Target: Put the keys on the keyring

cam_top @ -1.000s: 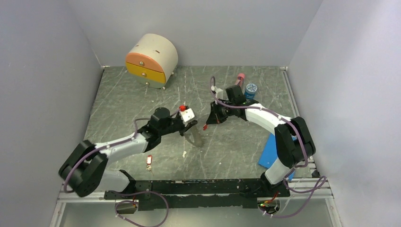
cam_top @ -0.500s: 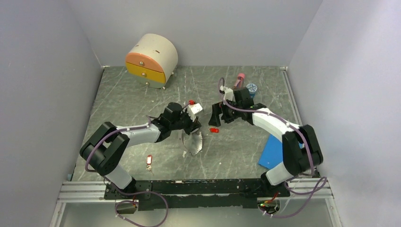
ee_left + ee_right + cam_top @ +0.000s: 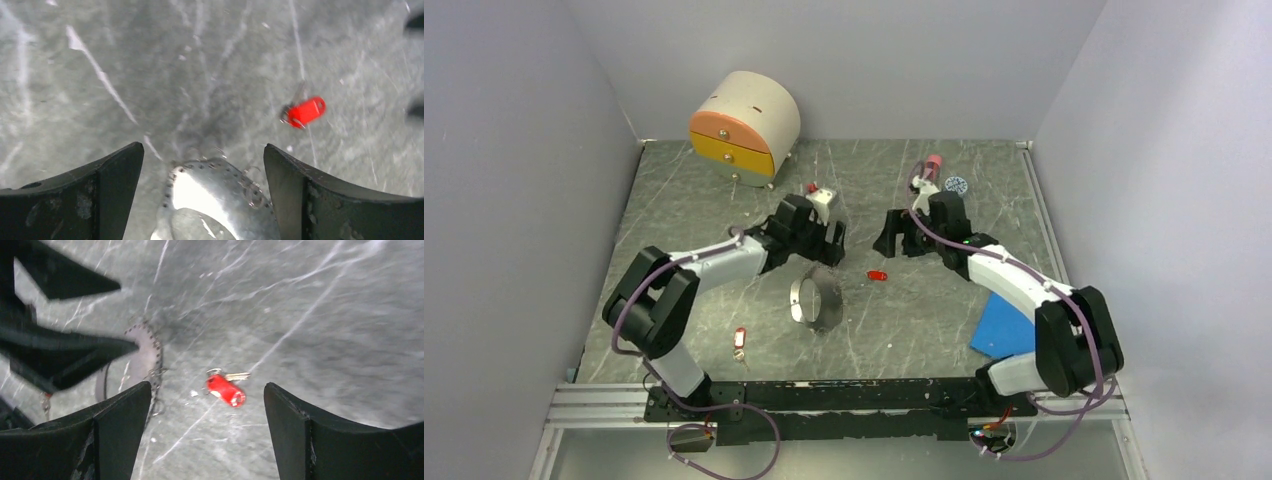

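The keyring (image 3: 815,299), a wide hoop of shiny metal, lies loose on the table between the arms; it also shows in the left wrist view (image 3: 215,197) and the right wrist view (image 3: 146,356). One of the keys (image 3: 877,274), with a red tag, lies just right of it (image 3: 306,111) (image 3: 226,389). A second red-tagged key (image 3: 740,340) lies near the front left. My left gripper (image 3: 826,238) (image 3: 202,147) stands open above the hoop's far edge, holding nothing. My right gripper (image 3: 892,238) (image 3: 207,386) is open over the key and apart from it.
A round-topped drawer box (image 3: 744,125) stands at the back left. A pink bottle (image 3: 933,163) and a blue-lidded jar (image 3: 955,184) sit at the back right, behind the right arm. A blue sheet (image 3: 1002,325) lies by the right arm's base.
The right gripper opened and the red-tagged key fell to the table. The left gripper then let go of the keyring, which now lies flat. Both grippers drew back toward the far side.
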Controlling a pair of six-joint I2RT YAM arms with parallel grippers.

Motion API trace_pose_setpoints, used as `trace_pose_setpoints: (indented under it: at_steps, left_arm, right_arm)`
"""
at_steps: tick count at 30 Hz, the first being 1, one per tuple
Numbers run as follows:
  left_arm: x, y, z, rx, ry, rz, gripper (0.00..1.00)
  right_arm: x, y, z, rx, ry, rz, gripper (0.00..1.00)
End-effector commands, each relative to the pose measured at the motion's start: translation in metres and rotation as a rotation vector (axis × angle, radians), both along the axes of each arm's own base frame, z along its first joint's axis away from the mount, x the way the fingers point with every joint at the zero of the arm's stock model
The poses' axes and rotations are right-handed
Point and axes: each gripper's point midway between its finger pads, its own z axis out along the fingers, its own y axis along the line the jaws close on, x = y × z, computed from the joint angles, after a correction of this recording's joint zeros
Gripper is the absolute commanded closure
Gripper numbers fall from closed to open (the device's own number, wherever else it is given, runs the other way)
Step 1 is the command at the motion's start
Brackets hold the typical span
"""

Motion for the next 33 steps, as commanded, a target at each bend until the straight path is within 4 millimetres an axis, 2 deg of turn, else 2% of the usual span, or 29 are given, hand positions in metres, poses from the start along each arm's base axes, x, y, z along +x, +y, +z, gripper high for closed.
trace_pose_setpoints:
  at_steps: [1, 4, 7, 10, 13, 17, 21, 26, 30, 33]
  left_arm:
    - [0.036, 0.033, -0.006, -0.026, 0.175, 0.187, 0.06]
    - [0.046, 0.043, -0.025, -0.043, 0.317, 0.218, 0.09]
    - [0.043, 0.046, -0.046, -0.041, 0.401, 0.217, 0.14]
    - [0.036, 0.049, -0.056, -0.070, 0.440, 0.224, 0.21]
    - [0.027, 0.055, -0.062, -0.099, 0.465, 0.249, 0.24]
    - [0.010, 0.067, -0.073, -0.131, 0.525, 0.306, 0.28]
    - [-0.011, 0.075, -0.078, -0.184, 0.568, 0.351, 0.33]
    - [-0.040, 0.083, -0.075, -0.240, 0.584, 0.406, 0.33]
    - [-0.062, 0.083, -0.072, -0.337, 0.598, 0.441, 0.33]
    - [-0.061, 0.090, -0.063, -0.360, 0.526, 0.477, 0.31]
  right_arm:
    - [-0.029, 0.048, -0.006, 0.068, 0.075, 0.120, 0.16]
    - [-0.054, 0.078, -0.024, 0.043, 0.151, 0.230, 0.26]
    - [-0.077, 0.101, -0.038, 0.001, 0.179, 0.320, 0.35]
    - [-0.098, 0.125, -0.040, -0.036, 0.161, 0.414, 0.42]
    - [-0.113, 0.146, -0.039, -0.051, 0.141, 0.496, 0.55]
    - [-0.126, 0.173, -0.038, -0.065, 0.138, 0.599, 0.58]
    - [-0.130, 0.188, -0.035, -0.066, 0.156, 0.624, 0.58]
    - [-0.099, 0.170, -0.020, -0.038, 0.132, 0.490, 0.56]
    - [-0.067, 0.139, -0.004, 0.027, 0.111, 0.388, 0.54]
    - [-0.047, 0.112, 0.000, 0.038, 0.109, 0.329, 0.53]
